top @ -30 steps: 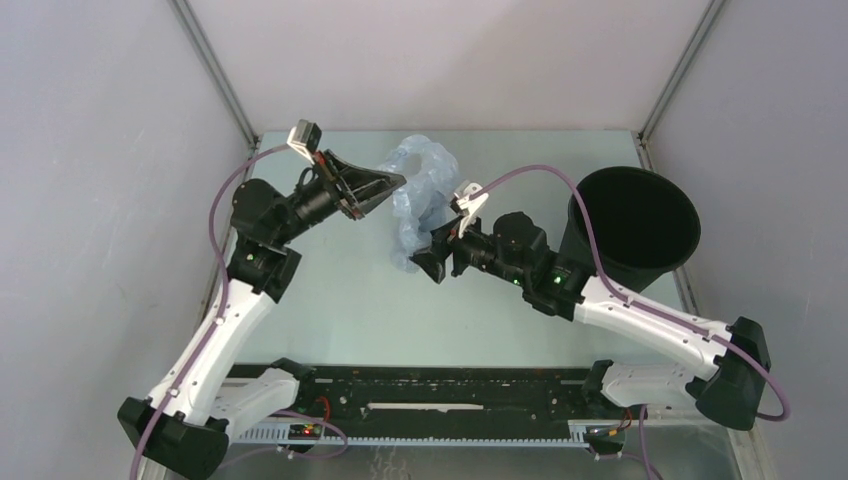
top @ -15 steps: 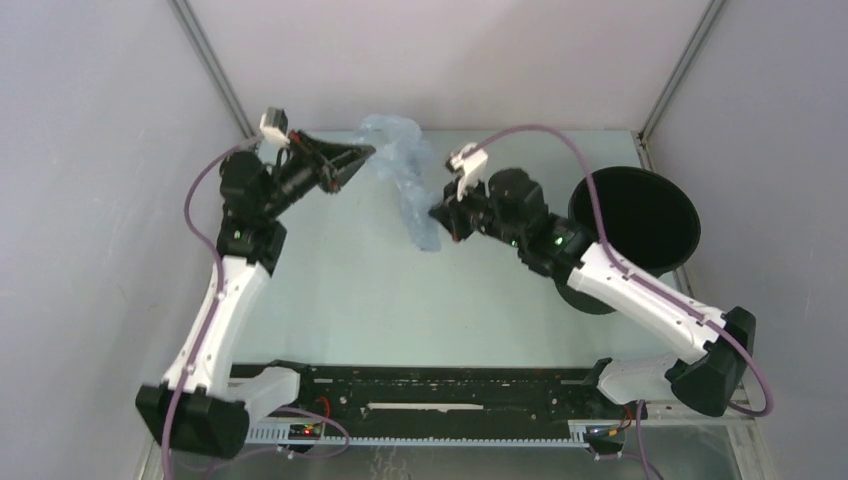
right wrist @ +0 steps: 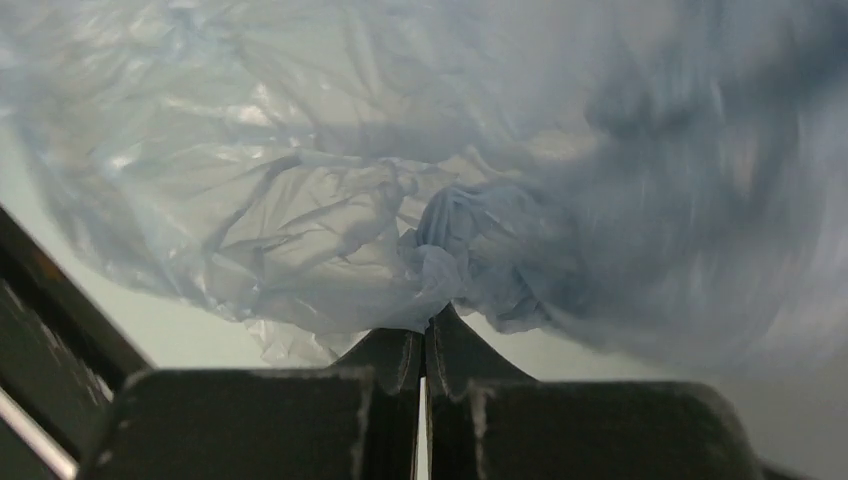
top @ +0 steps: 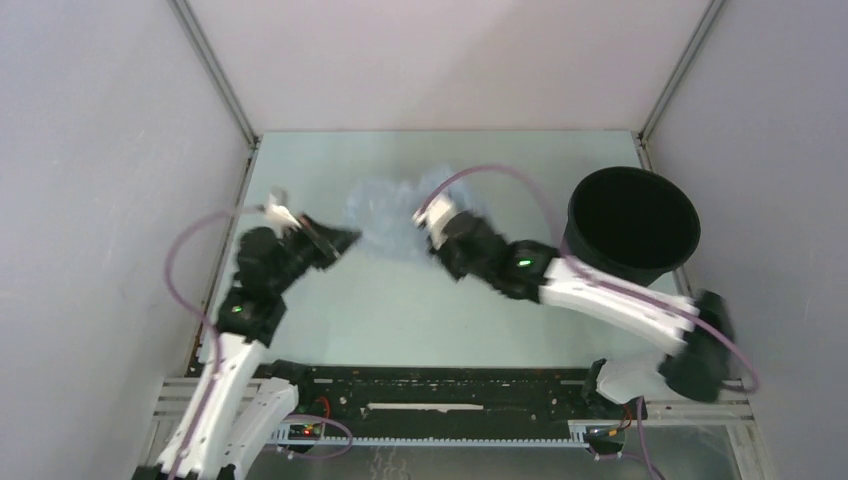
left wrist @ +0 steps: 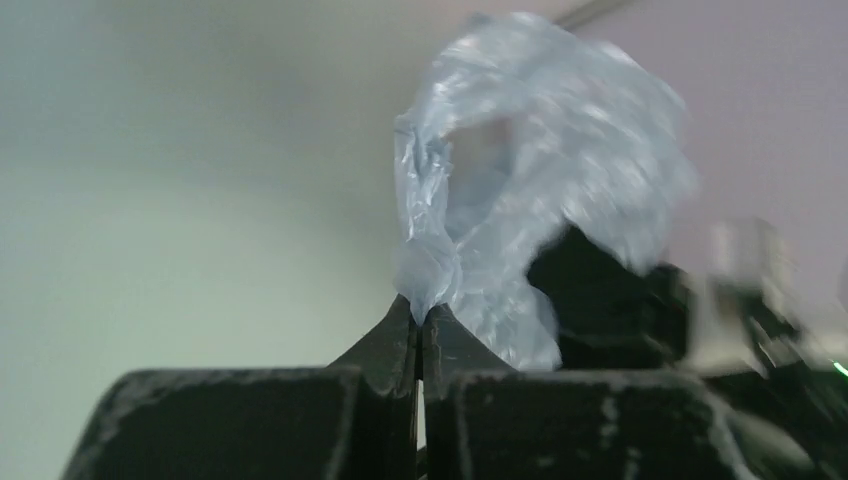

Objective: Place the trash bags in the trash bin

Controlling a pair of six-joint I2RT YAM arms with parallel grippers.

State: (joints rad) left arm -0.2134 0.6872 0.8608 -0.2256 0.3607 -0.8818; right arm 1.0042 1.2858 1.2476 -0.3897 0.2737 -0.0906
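The trash bag (top: 388, 212), thin, wrinkly and pale blue-grey, hangs bunched between my two grippers over the middle of the table. My left gripper (top: 350, 238) is shut on its left end; the left wrist view shows the film (left wrist: 545, 150) rising from the closed tips (left wrist: 420, 316). My right gripper (top: 428, 243) is shut on the bag's right side, and a fold of the bag (right wrist: 300, 200) is pinched at its tips (right wrist: 425, 326). The black round trash bin (top: 632, 222) stands upright at the right, apart from the bag, behind my right forearm.
Grey enclosure walls with metal posts (top: 215, 75) surround the pale green table (top: 400, 310). A black rail (top: 440, 395) with the arm bases runs along the near edge. Purple cables (top: 195, 240) loop off both wrists.
The right gripper has closed on the bag. Both arms have swung down and toward the near side, carrying the bag lower. The bin has not moved.
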